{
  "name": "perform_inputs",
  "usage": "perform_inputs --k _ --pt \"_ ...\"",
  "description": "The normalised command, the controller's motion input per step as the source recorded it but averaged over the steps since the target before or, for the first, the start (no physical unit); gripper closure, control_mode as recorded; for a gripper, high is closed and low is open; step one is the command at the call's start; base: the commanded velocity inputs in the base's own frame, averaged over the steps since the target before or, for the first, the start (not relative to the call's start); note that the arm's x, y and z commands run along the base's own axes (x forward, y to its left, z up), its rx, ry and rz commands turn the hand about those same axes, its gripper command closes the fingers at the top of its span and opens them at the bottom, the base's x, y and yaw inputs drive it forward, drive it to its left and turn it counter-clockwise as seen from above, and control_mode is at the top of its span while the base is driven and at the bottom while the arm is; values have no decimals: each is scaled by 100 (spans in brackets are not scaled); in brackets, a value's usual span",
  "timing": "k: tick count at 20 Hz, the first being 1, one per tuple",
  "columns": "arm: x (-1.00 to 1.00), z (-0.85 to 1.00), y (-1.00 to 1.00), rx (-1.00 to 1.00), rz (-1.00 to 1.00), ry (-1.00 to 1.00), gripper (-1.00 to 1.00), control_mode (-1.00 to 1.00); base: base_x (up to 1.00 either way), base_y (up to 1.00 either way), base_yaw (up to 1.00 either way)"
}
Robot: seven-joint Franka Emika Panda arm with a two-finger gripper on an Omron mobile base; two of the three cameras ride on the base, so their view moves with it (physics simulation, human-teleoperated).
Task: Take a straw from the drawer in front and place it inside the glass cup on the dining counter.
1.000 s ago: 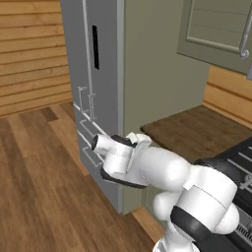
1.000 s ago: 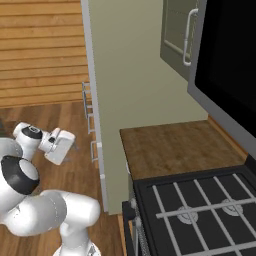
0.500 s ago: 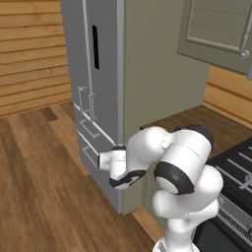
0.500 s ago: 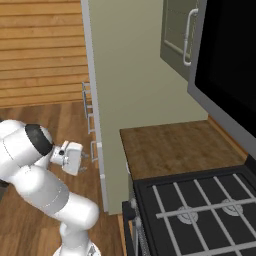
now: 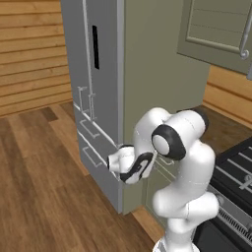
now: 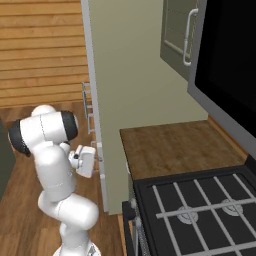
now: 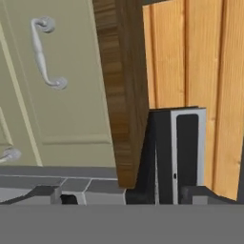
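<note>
1. The gripper (image 5: pixel 114 162) hangs low beside the grey refrigerator (image 5: pixel 96 88), close to the corner where its front meets the pale green side panel (image 5: pixel 157 74); in the right base view the hand (image 6: pixel 86 161) sits just beside that same corner.
2. I cannot tell whether the fingers are apart or together; their tips are too small and dark at the bottom of the hand view.
3. The hand view, rolled sideways, shows a sage-green drawer (image 7: pixel 52 86) front with a silver bar handle (image 7: pixel 44 52), touching the edge of a brown wood-grain worktop (image 7: pixel 121 90).
4. A black stove (image 6: pixel 200 210) adjoins the worktop's (image 6: pixel 175 150) right edge.
5. 2 refrigerator drawers (image 5: pixel 91 142) sit below its doors.
</note>
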Motion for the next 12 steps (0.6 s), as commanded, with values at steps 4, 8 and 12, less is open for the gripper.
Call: perform_inputs --k 4,8,12 --pt "38 -27 -48 0 5 0 -100 -100 0 0 0" --pt "19 -30 -45 1 3 0 -100 -100 0 0 0" --pt "3 -21 -47 2 0 0 -100 -100 0 0 0"
